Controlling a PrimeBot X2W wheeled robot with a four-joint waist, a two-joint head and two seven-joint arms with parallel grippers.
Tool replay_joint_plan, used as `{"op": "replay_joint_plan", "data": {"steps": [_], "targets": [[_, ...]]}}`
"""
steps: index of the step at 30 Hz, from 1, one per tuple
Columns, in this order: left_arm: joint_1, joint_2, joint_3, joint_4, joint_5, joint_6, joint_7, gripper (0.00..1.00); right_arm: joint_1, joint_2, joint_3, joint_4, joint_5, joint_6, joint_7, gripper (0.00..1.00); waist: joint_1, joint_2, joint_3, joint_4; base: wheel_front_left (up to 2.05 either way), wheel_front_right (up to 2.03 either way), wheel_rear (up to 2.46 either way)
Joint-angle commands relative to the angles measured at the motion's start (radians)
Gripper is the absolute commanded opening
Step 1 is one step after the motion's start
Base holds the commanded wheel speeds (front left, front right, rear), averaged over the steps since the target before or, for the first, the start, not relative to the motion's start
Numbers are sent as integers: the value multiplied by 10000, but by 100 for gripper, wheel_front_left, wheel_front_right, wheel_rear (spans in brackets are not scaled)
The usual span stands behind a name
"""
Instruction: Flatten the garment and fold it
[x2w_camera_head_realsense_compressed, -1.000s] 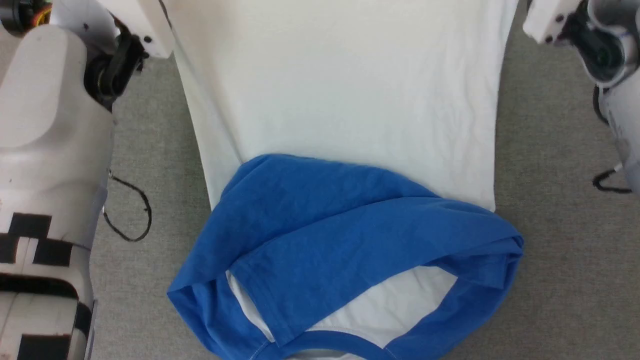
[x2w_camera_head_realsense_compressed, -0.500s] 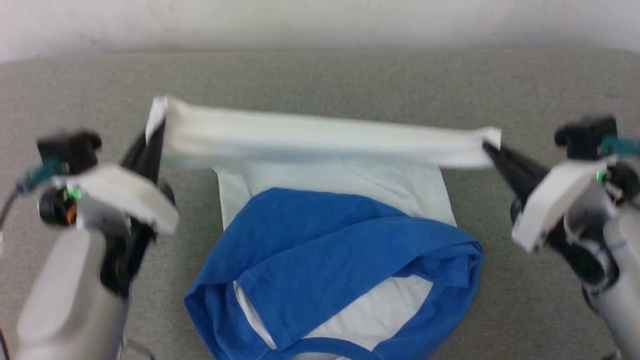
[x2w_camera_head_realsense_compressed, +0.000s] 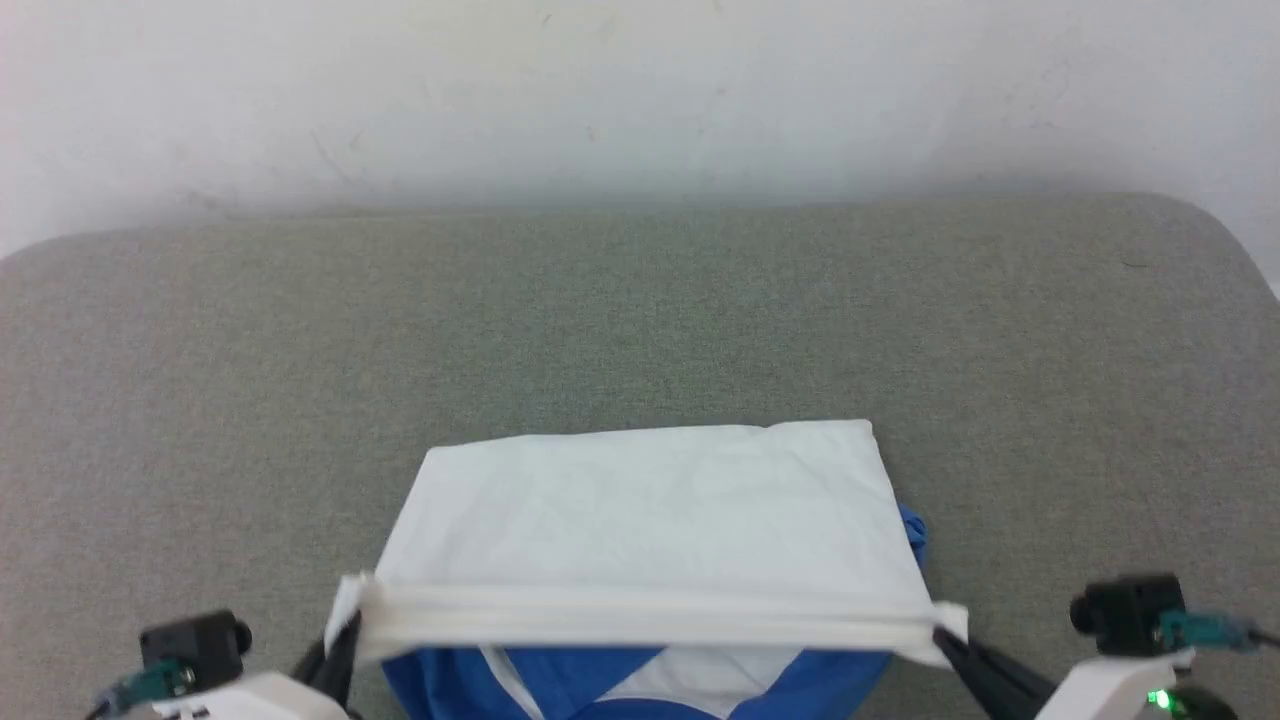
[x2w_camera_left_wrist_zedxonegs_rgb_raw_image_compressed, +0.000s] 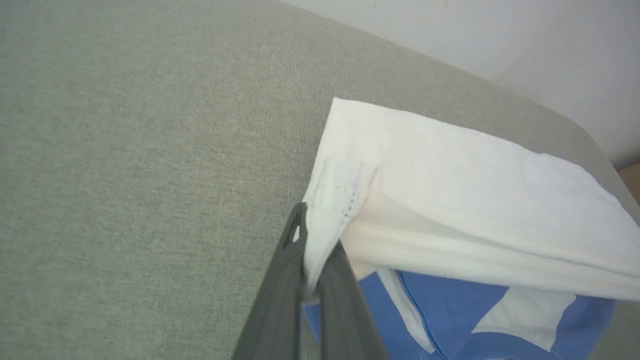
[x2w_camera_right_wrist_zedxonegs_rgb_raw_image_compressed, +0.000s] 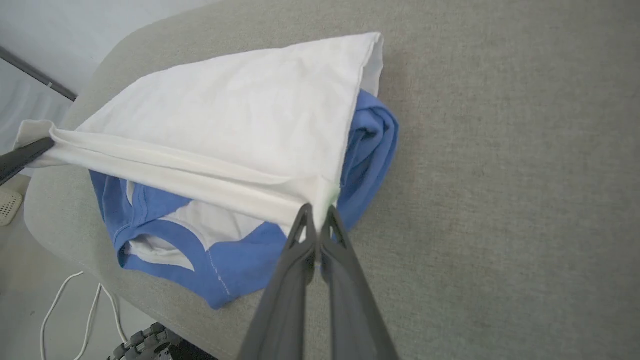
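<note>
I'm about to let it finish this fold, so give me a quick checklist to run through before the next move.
1. Left gripper shut on the garment's white hem corner: ok.
2. Right gripper shut on the opposite corner: ok.
3. Hem stretched straight between the two grippers: ok.
4. White layer covers the blue part evenly: not ok; a blue bunch sticks out on the right side.
5. Layers underneath lie flat: cannot tell, hidden.
6. Free grey cushion beyond the fold: ok.

The garment (x2w_camera_head_realsense_compressed: 650, 510) is soft matt jersey cloth — the grey surface (x2w_camera_head_realsense_compressed: 640, 320) under it, coarse woven fabric.
</note>
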Motion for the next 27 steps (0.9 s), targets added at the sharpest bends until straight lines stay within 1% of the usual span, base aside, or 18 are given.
{"op": "replay_joint_plan", "data": {"steps": [1, 3, 6, 7, 8, 9, 10, 12, 15, 20, 23, 25, 27], "targets": [[322, -35, -36, 3, -122, 147, 131, 0, 391, 286, -251, -5, -221, -19, 112, 0, 3, 0, 5, 12, 0, 0, 0], [594, -116, -134, 145, -199, 210, 228, 0, 793, 654, -479, 163, -381, -19, 141, 0, 3, 0, 10, 31, 0, 0, 0], [767, -290, -300, 559, -371, 122, 306, 0, 1158, 1067, -534, 612, -657, -19, 127, 0, 3, 0, 52, 41, 0, 0, 0], [756, -434, -307, 751, -537, 31, 281, 14, 1242, 1147, -511, 818, -780, -19, 89, 11, 3, 0, 61, 57, 0, 0, 0], [740, -465, -374, 966, -558, -42, 292, 46, 1305, 1256, -472, 1028, -794, -19, 56, 42, 3, 0, 64, 54, 0, 0, 0], [740, -465, -374, 966, -558, -42, 292, 46, 1305, 1256, -472, 1028, -794, -19, 56, 42, 3, 0, 64, 54, 0, 0, 0], [713, -527, -426, 1155, -591, -91, 289, 100, 1349, 1287, -431, 1227, -882, -19, 5, 100, 3, 0, 58, 54, 0, 0, 0], [643, -645, -403, 1488, -658, -187, 117, 100, 1447, 1336, -320, 1480, -1021, -19, -100, 100, 3, 0, 26, 47, 0, 0, 0], [520, -745, -186, 1713, -481, -176, -605, 100, 1618, 1428, -272, 1431, -956, -19, -341, 100, 3, 0, -65, 15, 0, 0, 0], [233, -768, 295, 1734, 197, -102, -2417, 100, 1893, 1310, -462, 437, -763, -19, -765, 100, 3, 0, -258, -18, 0, 0, 0], [53, -782, 439, 1741, 600, -141, -3341, 100, 1910, 1222, -866, -349, -642, -19, -868, 100, 3, 0, -385, -2, 0, 0, 0], [-103, -792, 470, 1666, 983, -188, -3694, 100, 1781, 1224, -1300, -651, -554, -19, -818, 100, 3, 0, -431, 36, 0, 0, 0], [-240, -868, 481, 1487, 1411, -230, -3872, 100, 1543, 1077, -1695, -672, -713, -19, -612, 100, 3, 0, -450, 92, 0, 0, 0]]}}
